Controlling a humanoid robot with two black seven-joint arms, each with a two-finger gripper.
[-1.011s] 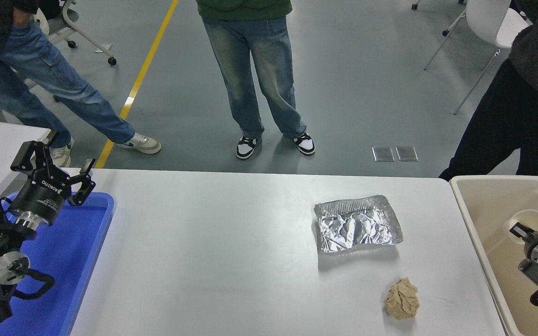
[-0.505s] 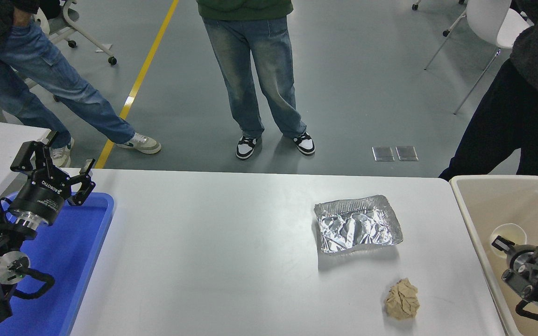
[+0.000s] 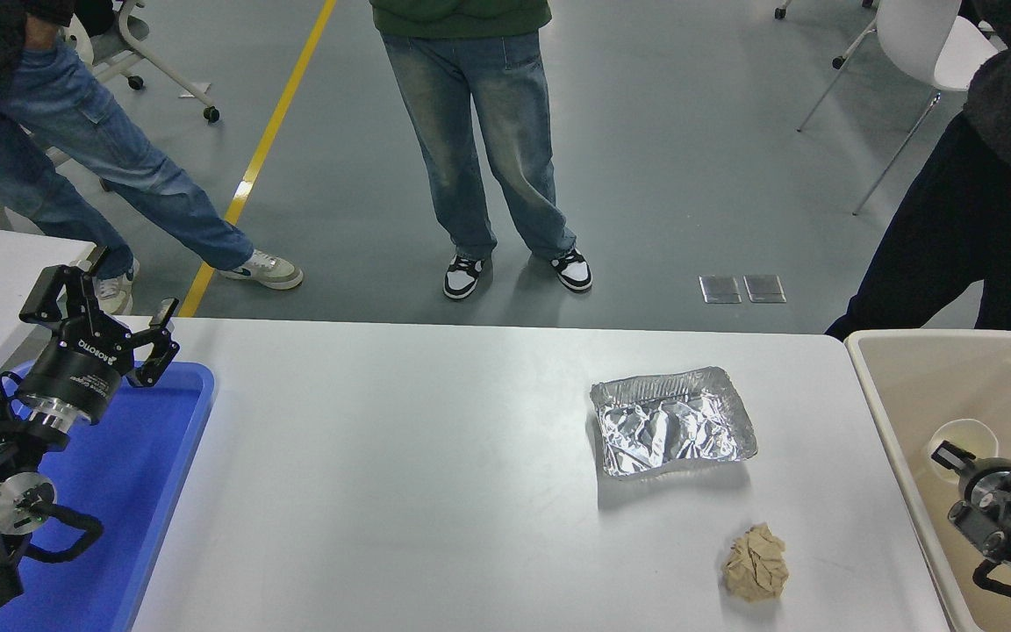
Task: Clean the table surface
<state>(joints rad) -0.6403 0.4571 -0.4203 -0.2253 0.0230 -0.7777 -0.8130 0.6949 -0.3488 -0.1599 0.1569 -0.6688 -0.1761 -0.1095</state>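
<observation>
Head view over the table surface (image 3: 400, 491), the wide white top that fills the lower half of the frame.

Lower left: the left gripper (image 3: 100, 307), parked above the blue tray (image 3: 172, 491), fingers spread apart and holding nothing.

Lower right: the right gripper (image 3: 953, 461) inside the beige bin (image 3: 900, 474), at the frame's right edge. It holds a pale round cup-like object (image 3: 966, 432). Whether its fingers are apart or together cannot be told from this angle.

Lower centre-right, on the table surface: a crumpled ball of brown paper (image 3: 756, 563).

Centre-right, further up the frame and near the ball but not touching it: a crinkled aluminium foil tray (image 3: 672, 421), resting flat with its open side up.

Beyond the table's far edge, on the grey floor: a person in jeans (image 3: 479, 140) at top centre, a second person (image 3: 75, 167) at upper left, and a third in dark clothing (image 3: 971, 219) at upper right. A white chair (image 3: 918, 44) stands at the top right.
</observation>
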